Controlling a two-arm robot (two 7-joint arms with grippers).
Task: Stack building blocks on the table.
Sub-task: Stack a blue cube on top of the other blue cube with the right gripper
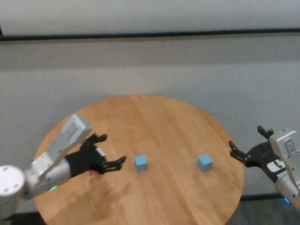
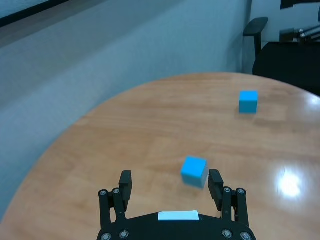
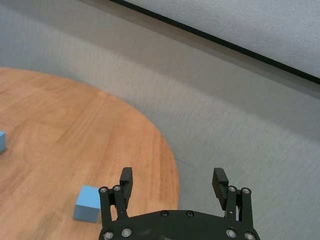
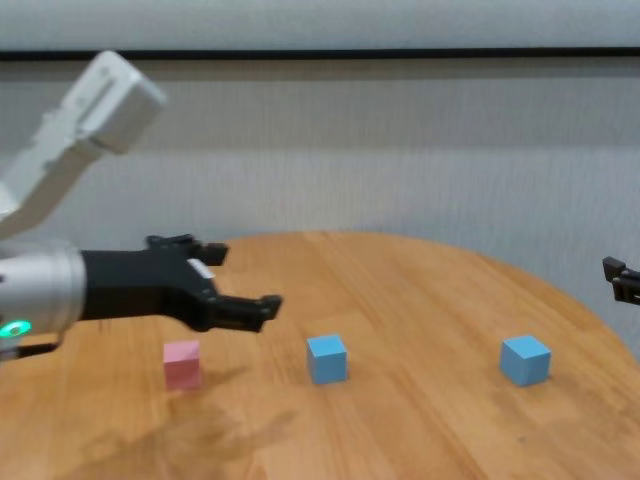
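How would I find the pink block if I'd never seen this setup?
Look at the round wooden table, toward the robot's left side. Below the left tool, which hovers open above the wood, sits the pink block. It is the only pink cube; the two others farther right are light blue.

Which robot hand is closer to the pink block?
Left. The left end effector hovers open just above the pink block, which sits on the table. The right end effector waits open off the table's far right edge.

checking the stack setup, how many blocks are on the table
3, all apart, none stacked: a pink block under the left gripper, a blue block near the middle, and another blue block toward the right gripper.
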